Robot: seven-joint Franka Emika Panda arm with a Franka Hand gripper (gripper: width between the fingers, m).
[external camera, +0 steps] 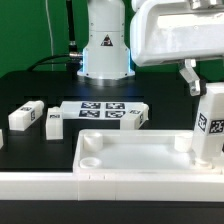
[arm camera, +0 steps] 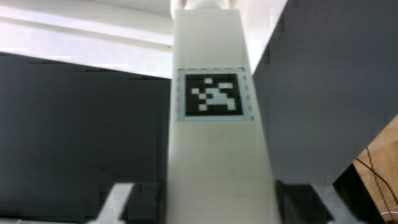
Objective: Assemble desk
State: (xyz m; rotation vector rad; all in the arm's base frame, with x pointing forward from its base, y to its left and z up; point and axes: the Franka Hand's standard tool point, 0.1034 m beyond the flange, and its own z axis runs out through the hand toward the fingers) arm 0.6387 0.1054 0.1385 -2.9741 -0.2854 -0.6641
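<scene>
The desk slab (external camera: 140,152), white with a raised rim, lies flat in the near middle of the exterior view. My gripper (external camera: 203,90) is shut on a white leg (external camera: 211,125) with a square tag, held upright with its lower end at the slab's corner on the exterior view's right. In the wrist view the leg (arm camera: 215,120) runs between my two fingers (arm camera: 118,200), and my gripper (arm camera: 210,208) closes on its sides. Two loose legs (external camera: 25,116) (external camera: 52,122) lie on the exterior view's left. A third leg (external camera: 134,117) lies beside the marker board.
The marker board (external camera: 98,111) lies flat behind the slab. The arm's white base (external camera: 105,45) stands at the back. A long white rail (external camera: 100,186) runs along the front, next to the slab. The tabletop is black.
</scene>
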